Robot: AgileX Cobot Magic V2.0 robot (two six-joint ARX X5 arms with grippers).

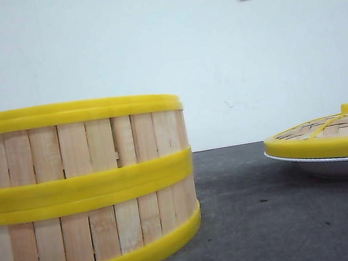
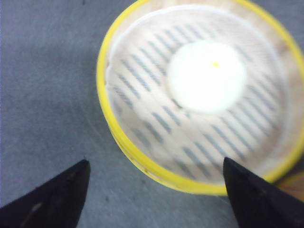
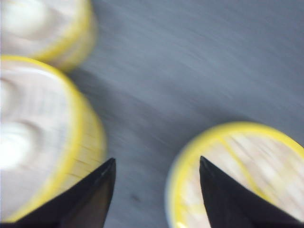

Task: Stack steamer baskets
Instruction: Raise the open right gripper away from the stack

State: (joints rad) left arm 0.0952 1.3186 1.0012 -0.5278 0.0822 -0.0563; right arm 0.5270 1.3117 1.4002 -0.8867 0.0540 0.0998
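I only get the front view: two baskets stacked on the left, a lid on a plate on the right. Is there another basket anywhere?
Observer: Yes. The left wrist view shows a single basket standing on the table, with nothing stacked on it.
Operator: Anything inside it?
Observer: One round white bun with a small yellow dot on top.
Operator: Is either hand holding something?
Observer: No. The left hand and the right hand are both open and empty.
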